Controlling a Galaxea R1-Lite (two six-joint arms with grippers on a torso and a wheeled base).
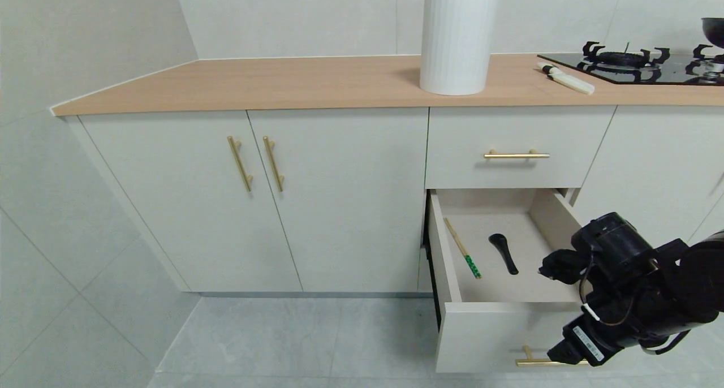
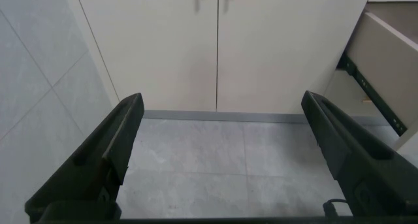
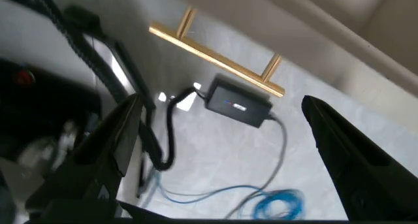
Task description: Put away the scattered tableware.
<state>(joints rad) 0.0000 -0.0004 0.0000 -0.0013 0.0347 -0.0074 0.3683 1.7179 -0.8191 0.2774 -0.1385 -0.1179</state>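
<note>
The lower drawer stands pulled out. Inside it lie a pair of wooden chopsticks with green tips and a black spoon. A long white utensil rests on the wooden countertop beside the stove. My right gripper hangs just in front of the drawer's front panel, next to its gold handle. In the right wrist view this gripper is open and holds nothing, with the gold handle beyond it. My left gripper is open and empty, low over the floor and facing the cabinet doors.
A tall white ribbed cylinder stands on the counter. The black gas stove is at the far right. Above the open drawer sits a closed drawer, with double cabinet doors to its left. A black adapter and blue cable lie on the floor.
</note>
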